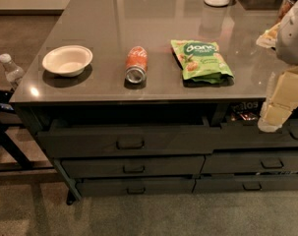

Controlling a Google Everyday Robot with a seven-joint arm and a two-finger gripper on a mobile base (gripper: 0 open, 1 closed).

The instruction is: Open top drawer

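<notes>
End effector (275,113) at right, apart from top drawer (84,141), handle (130,143) unobstructed, carpet (153,215) free in front

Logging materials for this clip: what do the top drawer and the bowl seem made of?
Top drawer: likely painted metal, matte dark grey, thin lighter rim. Bowl: probably paper or foam, matte off-white. Gripper, at the right edge of view: cream plastic, seemingly.
</notes>
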